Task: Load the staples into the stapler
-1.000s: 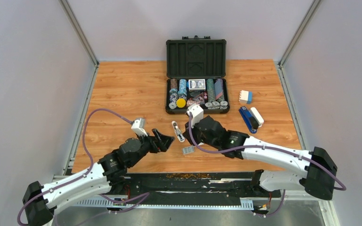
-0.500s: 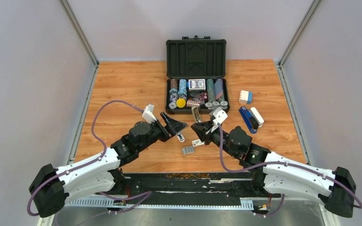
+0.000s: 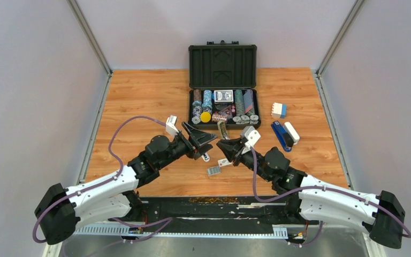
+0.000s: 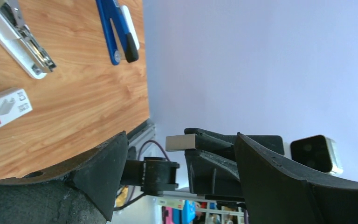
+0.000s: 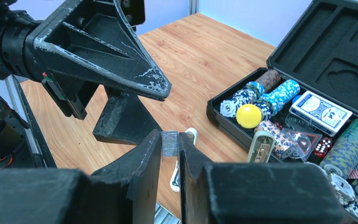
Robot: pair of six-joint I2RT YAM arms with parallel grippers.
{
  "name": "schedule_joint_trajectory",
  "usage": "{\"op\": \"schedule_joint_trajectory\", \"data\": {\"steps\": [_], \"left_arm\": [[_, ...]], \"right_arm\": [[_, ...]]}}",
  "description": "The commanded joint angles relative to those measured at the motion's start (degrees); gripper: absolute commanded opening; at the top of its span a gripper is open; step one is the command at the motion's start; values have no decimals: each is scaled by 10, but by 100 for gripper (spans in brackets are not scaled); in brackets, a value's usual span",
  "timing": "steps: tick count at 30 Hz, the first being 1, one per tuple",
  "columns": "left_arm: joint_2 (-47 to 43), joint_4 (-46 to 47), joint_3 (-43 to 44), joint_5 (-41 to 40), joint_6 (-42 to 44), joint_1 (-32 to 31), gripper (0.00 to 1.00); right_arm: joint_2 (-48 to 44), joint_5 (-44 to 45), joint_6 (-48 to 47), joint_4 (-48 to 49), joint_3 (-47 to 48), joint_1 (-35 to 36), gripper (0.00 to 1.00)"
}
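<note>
While your left claw (image 4: 180,135) is gaping wide and empty, your right claw (image 5: 169,135) is pinching a silvery-grey staple strip (image 5: 169,143) over the middle of the counter (image 3: 139,107), near the slim grey-olive stapler (image 3: 223,130).

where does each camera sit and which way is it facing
Top: above and behind, facing down at the table; both arms, left gripper and right gripper.
Left wrist: faces past its own open fingers at the staples.
Right wrist: faces past its fingers, pinching the staples, toward the left gripper and case.
Both wrist views share the staples.
</note>
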Motion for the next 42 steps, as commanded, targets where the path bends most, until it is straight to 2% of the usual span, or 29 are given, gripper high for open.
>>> {"op": "schedule_joint_trajectory", "data": {"steps": [1,15,42], "left_arm": [[5,57,2,16,-55,0,89],[45,132,-20,27,-121,-13,74],[49,158,-32,18,-128,-21,47]], "right_arm": [[1,-16,-9,53,-3,0,20],[14,-22,-3,85,-10,-1,21],[17,-21,5,92,-18,-1,20]]}}
